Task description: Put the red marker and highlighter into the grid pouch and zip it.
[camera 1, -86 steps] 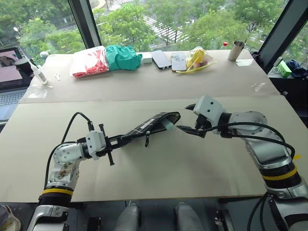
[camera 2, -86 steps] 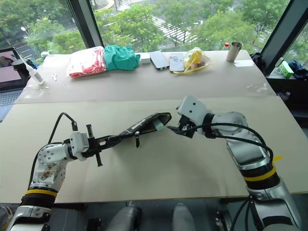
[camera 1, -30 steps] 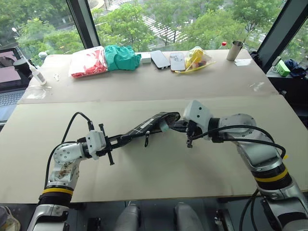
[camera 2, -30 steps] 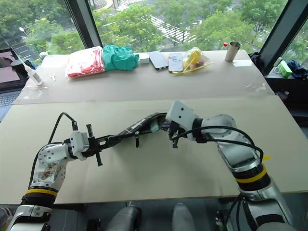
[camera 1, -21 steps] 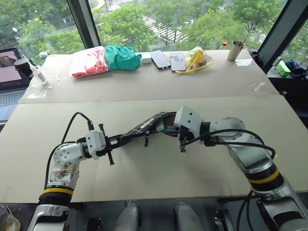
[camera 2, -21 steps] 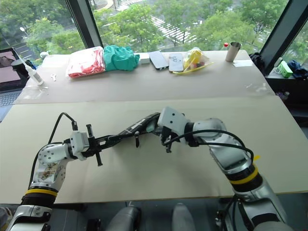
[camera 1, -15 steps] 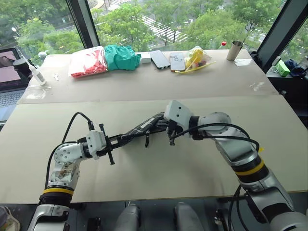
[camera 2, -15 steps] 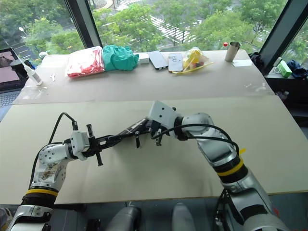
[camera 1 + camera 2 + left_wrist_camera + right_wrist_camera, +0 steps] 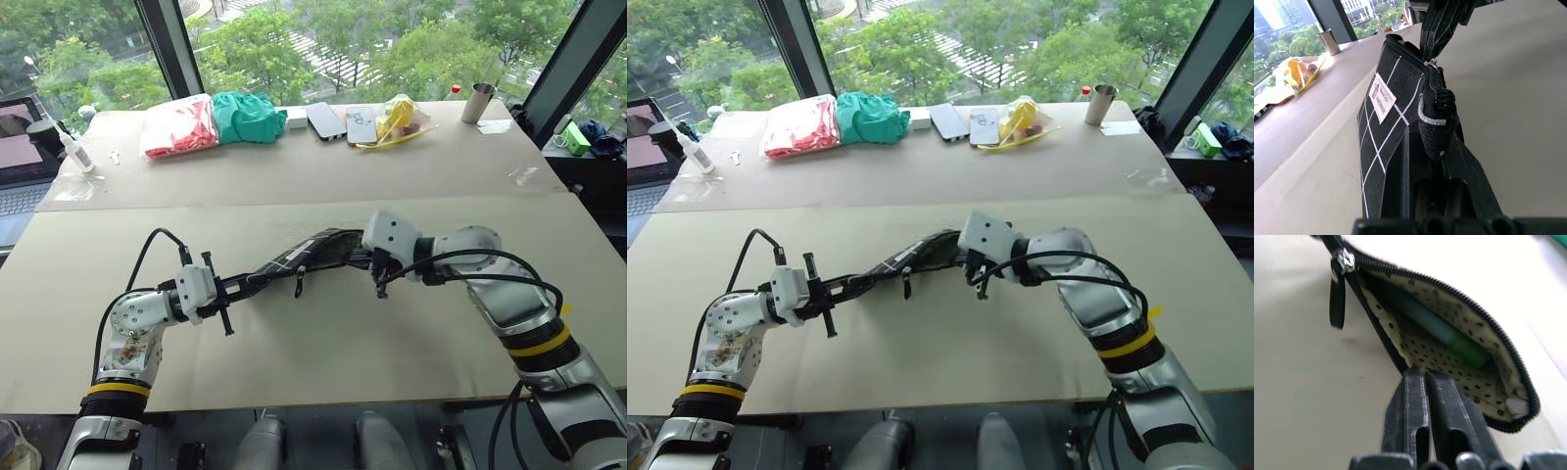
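While left gripper (image 9: 257, 281) stays clamped on pouch (image 9: 312, 252) end, holding it off table (image 9: 323, 343), right gripper (image 9: 1425, 382) sits at open mouth, fingers almost together, nothing between them. Highlighter (image 9: 1442, 333) lies inside pouch. Marker: cannot see it, maybe deeper inside. Next job, I think: zip. Best way: keep pouch tight, pinch zipper tab (image 9: 1337, 301), pull straight along teeth. Pouch: soft black cloth, white grid lines, small white label (image 9: 1382, 98). Lining cream with dark dots. Highlighter smooth, chunky, pale green.
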Motion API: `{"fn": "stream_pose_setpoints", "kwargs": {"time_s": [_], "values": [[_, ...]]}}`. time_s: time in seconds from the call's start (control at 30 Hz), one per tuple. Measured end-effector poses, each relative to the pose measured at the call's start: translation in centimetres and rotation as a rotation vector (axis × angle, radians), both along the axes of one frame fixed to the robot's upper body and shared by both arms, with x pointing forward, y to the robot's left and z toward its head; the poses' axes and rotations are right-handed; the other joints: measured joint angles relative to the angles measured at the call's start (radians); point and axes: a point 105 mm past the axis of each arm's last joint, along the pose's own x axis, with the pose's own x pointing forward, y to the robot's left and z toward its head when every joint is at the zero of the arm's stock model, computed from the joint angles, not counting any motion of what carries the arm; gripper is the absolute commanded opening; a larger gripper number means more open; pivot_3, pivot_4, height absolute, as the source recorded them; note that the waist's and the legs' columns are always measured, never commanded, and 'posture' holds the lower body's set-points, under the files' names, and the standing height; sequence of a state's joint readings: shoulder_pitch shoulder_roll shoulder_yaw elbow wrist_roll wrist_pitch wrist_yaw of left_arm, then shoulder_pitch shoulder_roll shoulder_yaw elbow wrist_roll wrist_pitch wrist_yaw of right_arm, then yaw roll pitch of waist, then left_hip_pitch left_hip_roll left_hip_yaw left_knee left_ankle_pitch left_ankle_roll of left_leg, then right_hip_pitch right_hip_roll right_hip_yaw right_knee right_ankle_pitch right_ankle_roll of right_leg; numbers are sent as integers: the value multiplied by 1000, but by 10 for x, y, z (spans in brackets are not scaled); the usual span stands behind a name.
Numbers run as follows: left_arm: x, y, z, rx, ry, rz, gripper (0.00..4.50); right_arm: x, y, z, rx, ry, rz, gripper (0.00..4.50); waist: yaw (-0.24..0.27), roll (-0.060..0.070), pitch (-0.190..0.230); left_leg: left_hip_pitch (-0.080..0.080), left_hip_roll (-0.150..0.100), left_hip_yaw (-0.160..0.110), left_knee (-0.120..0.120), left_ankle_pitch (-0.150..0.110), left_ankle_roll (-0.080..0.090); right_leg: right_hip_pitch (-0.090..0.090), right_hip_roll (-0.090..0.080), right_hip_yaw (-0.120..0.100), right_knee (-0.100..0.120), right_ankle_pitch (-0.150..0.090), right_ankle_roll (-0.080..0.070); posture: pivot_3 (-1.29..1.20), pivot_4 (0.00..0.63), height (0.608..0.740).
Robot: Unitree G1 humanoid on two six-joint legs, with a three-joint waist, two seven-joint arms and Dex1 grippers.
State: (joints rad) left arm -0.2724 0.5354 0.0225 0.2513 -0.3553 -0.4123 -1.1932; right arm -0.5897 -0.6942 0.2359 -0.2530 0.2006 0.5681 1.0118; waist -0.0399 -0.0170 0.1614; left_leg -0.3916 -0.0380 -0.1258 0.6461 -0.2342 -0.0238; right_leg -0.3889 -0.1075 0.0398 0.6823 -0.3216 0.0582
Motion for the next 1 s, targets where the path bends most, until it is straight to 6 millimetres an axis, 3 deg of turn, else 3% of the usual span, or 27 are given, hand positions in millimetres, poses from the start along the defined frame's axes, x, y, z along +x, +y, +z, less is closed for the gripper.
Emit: {"fn": "stream_pose_setpoints", "kwargs": {"time_s": [0.13, 0.3, 0.4, 0.5, 0.53, 0.83, 1.0], "values": [[0, 0, 0, 0, 0, 1, 0, -18, -6, -2, 19, 75, 17, 2837, -1, 0, 0, 0, 0, 1, 0, 0, 0, 0, 0, 0, 0, 0, 0, 0, 150, 740], [0, 0, 0, 0, 0, 1, 0, -23, -12, 9, 119, 154, -66, 4438, -3, 0, 0, 0, 0, 0, 0, 0, 0, 0, 0, 1, 1, 0, 0, 0, 150, 740], [0, 0, 0, 0, 1, 1, 0, -27, -7, -4, 155, 247, -138, 4438, -3, -1, 0, 0, 0, 0, 0, 0, 0, 0, 0, 0, 1, 0, 0, 0, 150, 740], [0, -1, 0, -1, 0, -2, 0, -37, 16, -37, 186, 409, -172, 4438, -5, -1, -1, 0, 0, 1, 0, 0, 0, -1, 0, 1, 2, 0, 0, 0, 150, 740], [1, -1, 0, -2, 0, -3, 0, -38, 23, -40, 205, 433, -179, 4438, -6, -1, -1, 0, 0, 1, 0, 0, 0, -1, 0, 1, 2, 0, 0, 0, 150, 740], [1, -2, 0, -3, -1, -8, 0, -14, 57, -34, 324, 504, -279, 4438, -5, -1, -1, 1, 0, -1, 0, 0, 0, -1, 0, 1, 2, 0, 0, 0, 150, 740], [3, -2, 1, -4, -2, -7, 0, -17, 75, -26, 359, 541, -228, 4438, -7, -1, -1, 1, 0, -2, 0, 0, 0, -1, 0, 1, 2, 0, 0, 0, 150, 740]]}}
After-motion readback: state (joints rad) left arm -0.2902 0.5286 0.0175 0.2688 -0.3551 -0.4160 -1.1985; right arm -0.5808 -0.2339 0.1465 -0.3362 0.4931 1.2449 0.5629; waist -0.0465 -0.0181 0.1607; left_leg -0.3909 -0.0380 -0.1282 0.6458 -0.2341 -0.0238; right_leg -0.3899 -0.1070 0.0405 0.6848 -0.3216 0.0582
